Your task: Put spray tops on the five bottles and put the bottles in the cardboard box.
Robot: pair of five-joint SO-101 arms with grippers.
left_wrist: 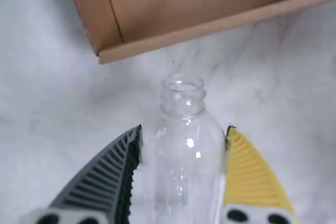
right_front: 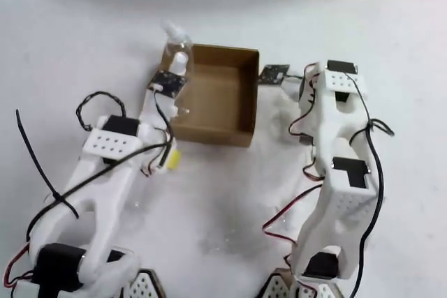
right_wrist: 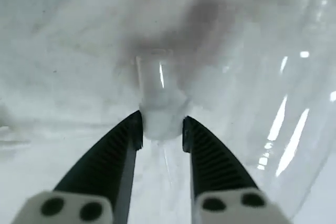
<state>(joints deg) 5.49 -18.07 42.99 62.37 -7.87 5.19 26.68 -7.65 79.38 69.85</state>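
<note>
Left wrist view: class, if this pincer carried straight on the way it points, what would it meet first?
Probably the cardboard box: its near wall lies just ahead of the left pincer and the uncapped bottle it grips, though height is unclear.

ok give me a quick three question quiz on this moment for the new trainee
1. Pick one: the left pincer grips A) bottle B) cup C) sponge.
2. True or false: the right pincer is open, holding nothing.
3. Fill in: that bottle is ___ the box.
Key: 1 A; 2 false, it pinches a white top; 3 outside.
</note>
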